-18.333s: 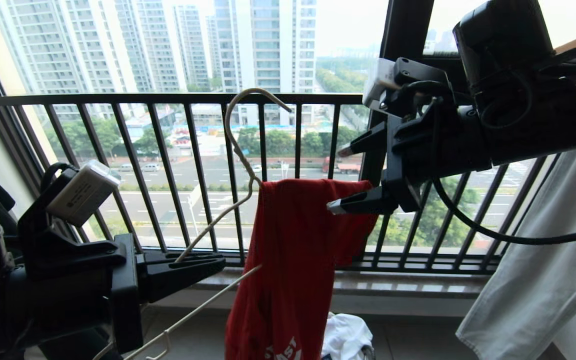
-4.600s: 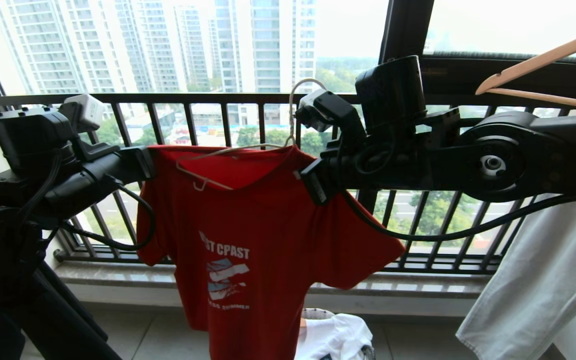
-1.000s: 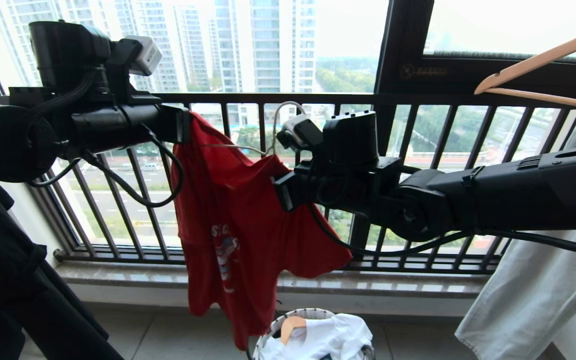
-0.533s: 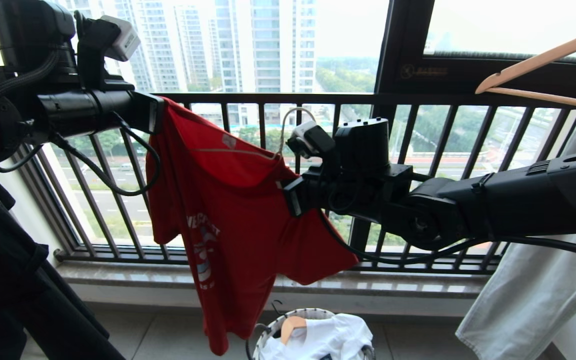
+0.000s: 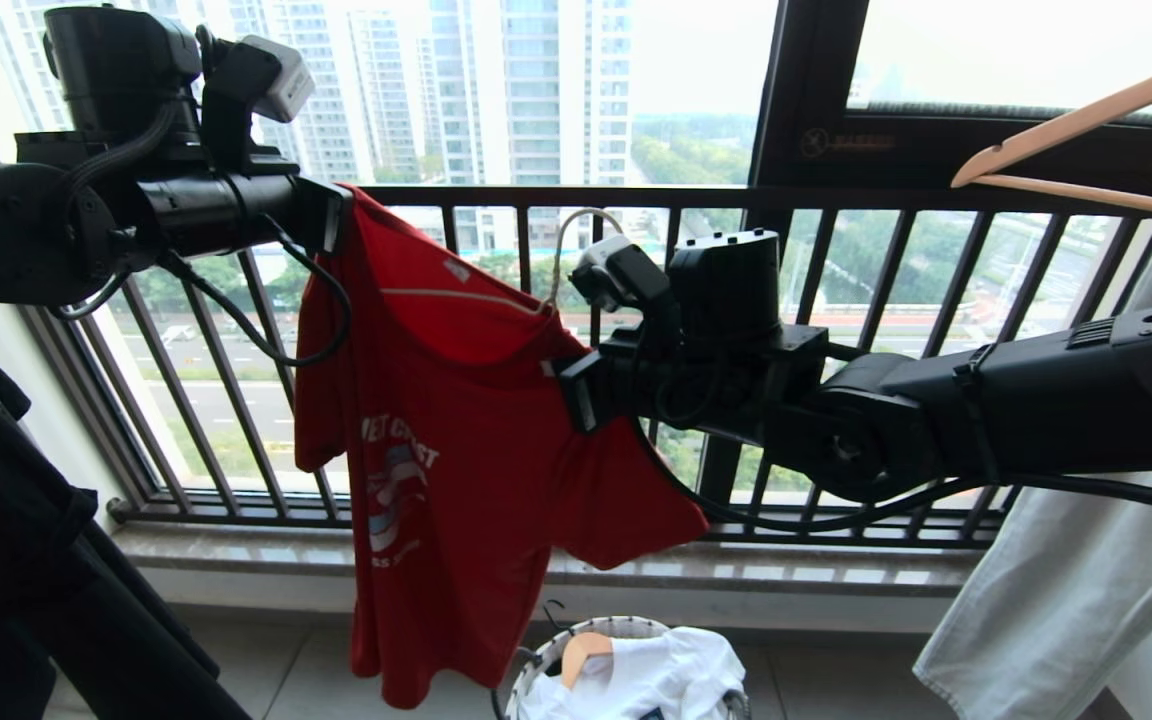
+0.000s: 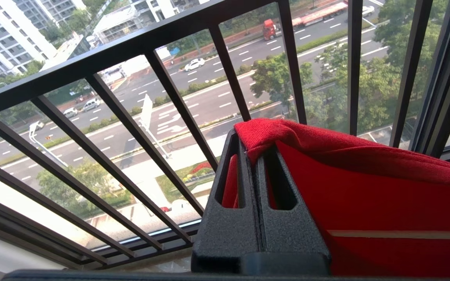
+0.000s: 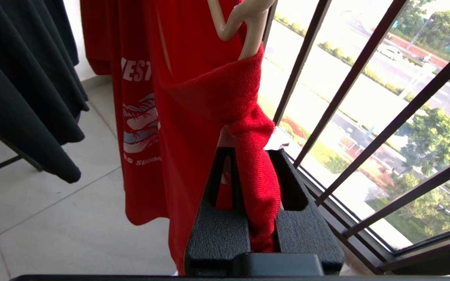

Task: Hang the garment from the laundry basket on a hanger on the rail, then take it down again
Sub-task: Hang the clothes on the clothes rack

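**Red T-shirt held up between both grippers at the window railing**

You have the red T-shirt (image 5: 456, 440) hanging in front of the black window railing (image 5: 536, 195), spread between the two arms and drooping toward the floor; its white lettering and blue-white chest graphic face you, creased and partly folded, and a small white neck label shows near the collar; the cream-white wire hanger (image 5: 561, 250) sits inside the neck opening, its hook neck rising above the collar beside the right wrist, one thin arm showing through the fabric.

Your left gripper (image 6: 258, 164) is raised high on the left, reaching level toward the railing, its jaws clenched on the shirt's upper shoulder edge; your right gripper (image 7: 254, 175) comes in from the right, lower than the left, jaws pinched on a bunched fold of red cloth at the collar, just below the hanger's stem.

Below the shirt's hem stands the laundry basket (image 5: 546, 665) holding white cloth; a light-wood hanger (image 5: 1076, 120) and a pale garment (image 5: 1086, 560) hang at the right; a black garment (image 7: 22, 78) hangs at the left.
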Controlling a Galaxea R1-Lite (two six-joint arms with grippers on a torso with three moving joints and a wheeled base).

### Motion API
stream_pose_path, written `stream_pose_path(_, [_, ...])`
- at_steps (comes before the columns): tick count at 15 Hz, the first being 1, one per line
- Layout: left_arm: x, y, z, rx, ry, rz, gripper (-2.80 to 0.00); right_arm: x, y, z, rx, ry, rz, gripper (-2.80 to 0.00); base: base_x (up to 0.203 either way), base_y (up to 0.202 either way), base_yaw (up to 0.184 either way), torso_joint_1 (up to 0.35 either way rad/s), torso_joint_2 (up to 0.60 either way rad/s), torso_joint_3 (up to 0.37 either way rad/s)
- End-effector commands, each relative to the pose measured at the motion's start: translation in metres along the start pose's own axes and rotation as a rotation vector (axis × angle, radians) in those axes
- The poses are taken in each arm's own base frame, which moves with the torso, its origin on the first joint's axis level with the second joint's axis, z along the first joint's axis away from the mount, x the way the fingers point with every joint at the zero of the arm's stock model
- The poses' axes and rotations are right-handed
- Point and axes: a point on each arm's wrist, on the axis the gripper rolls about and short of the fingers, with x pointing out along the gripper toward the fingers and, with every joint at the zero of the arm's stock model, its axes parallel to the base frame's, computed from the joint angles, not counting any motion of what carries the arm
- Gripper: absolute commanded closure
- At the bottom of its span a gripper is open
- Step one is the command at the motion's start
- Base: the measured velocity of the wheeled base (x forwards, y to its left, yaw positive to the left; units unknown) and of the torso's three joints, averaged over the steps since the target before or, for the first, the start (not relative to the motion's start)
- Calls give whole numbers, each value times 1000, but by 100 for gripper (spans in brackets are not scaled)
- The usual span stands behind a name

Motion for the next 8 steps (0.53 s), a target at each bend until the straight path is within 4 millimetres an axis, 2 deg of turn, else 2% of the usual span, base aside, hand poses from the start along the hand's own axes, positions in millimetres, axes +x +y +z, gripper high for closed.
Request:
stream_pose_path(1, [13,-3,-6,14,13,-7,0,-3,0,4,4,-11,12,0,0,0,0,0,0,0])
stream_pose_path(5, [19,-14,-1,16,-9,-38,0,-2,6,4,32,-13,34,0,0,0,0,0,0,0])
stream_pose_path(8, [16,-26,5,14,-25,-73,0,-2,5,6,33,-20,34,0,0,0,0,0,0,0])
